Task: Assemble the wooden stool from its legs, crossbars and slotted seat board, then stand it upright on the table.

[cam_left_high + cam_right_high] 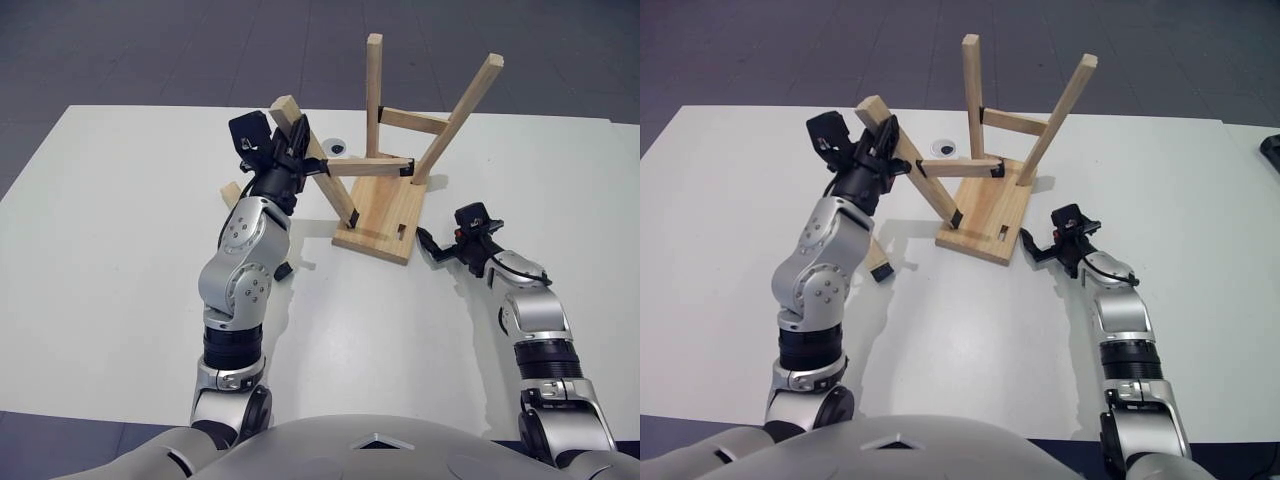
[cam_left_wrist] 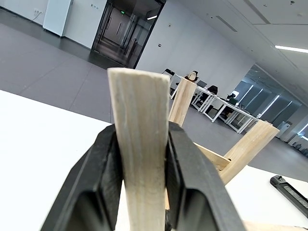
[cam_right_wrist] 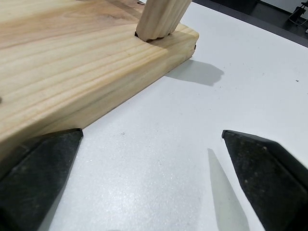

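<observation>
Right pincer (image 3: 151, 137) gapes empty at the near edge of the seat board (image 1: 385, 203); left pincer (image 2: 141, 159) clamps a tilted leg (image 2: 137, 101).

Open-plan office: rows of desks (image 2: 226, 108), chairs, ceiling strip lights (image 2: 291, 48).

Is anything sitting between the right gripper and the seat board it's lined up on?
Nothing visible. Only bare table lies between the right gripper, jaws open, and the seat board; one jaw is right by the board's near edge.
</observation>
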`<state>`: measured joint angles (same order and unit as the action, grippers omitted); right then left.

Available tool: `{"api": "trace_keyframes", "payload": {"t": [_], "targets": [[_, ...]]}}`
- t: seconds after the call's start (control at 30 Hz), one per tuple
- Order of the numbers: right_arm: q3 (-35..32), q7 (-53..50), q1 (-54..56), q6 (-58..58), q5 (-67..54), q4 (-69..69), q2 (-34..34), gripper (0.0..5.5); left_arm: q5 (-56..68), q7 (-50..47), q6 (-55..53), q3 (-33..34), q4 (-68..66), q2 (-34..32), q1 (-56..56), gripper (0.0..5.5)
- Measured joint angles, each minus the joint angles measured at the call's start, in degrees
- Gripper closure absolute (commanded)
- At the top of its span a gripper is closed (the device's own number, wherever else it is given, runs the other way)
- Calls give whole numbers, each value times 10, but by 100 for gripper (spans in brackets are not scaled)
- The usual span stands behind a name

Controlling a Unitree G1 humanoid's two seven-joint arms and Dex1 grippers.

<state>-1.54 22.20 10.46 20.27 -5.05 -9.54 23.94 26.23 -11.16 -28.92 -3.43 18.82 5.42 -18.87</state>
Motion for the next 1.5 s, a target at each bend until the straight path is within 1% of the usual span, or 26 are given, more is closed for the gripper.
{"api": "trace_keyframes", "payload": {"t": [0.23, 0.43, 0.6, 0.8, 0.9, 0.93, 0.97, 1.03, 1.17, 1.3, 1.5], "targets": [[1, -2, 0, 15, 6, 13, 0, 10, -69, 47, 58, -63, 22, -31, 61, 446], [1, -3, -1, 20, 10, 18, 0, 10, -81, 83, 47, -95, 61, -70, 90, 446], [1, -4, -1, 20, 12, 17, 0, 10, -105, 94, 1, -126, 45, -83, 45, 446], [-1, -17, 2, 20, 16, 12, 0, 10, -108, 106, -24, -117, -25, -73, -30, 446], [-1, -20, 4, 19, 16, 9, 0, 10, -106, 114, -25, -111, -35, -72, -38, 446], [-1, -20, 4, 18, 16, 8, 0, 10, -104, 116, -26, -110, -36, -72, -39, 409], [-1, -20, 6, 17, 16, 5, 0, 10, -102, 121, -28, -106, -36, -72, -40, 396], [-1, -20, 14, 14, 16, -2, -3, 10, -95, 143, -72, -104, -75, -77, -26, 367], [-2, -21, 26, 6, 16, -9, -5, 10, -80, 167, -60, -84, -90, -63, -21, 302], [-2, -20, 35, 1, 16, -18, -8, 10, -81, 165, -47, -61, -106, -43, -22, 226], [-3, -19, 40, -6, 15, -29, -8, 10, -79, 159, -6, -22, -94, -14, -34, 125]]}}
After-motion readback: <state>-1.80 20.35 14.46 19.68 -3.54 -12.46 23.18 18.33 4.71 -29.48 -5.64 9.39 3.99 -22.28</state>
